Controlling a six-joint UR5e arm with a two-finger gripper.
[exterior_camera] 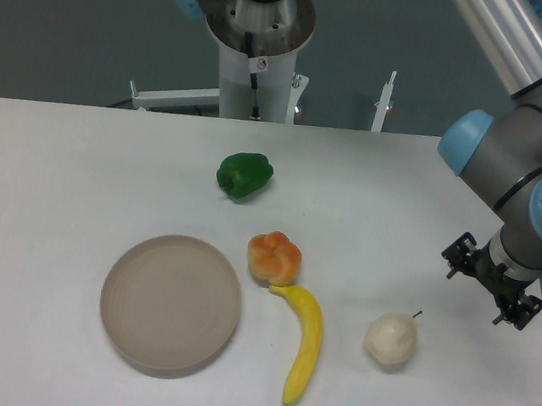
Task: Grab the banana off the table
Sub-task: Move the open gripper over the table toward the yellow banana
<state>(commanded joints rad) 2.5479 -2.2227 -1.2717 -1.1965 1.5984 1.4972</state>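
Nearest the camera, the long curved glossy yellow banana [303,355] is seen lying flat on the plain white bench [52,182], its stem end touching the orange-yellow lobed pepper [273,257]. The round beige-grey plate [170,302] sits just left of it, the pale cream pear [391,340] to the right, apart. Further back a green pepper [245,174] is placed. The black two-finger gripper [492,280] hangs at the right edge, well away from the banana; it is open. For a good pick, the mid-body should probably be approached from above, jaws set across the narrow width, clear of the orange pepper.
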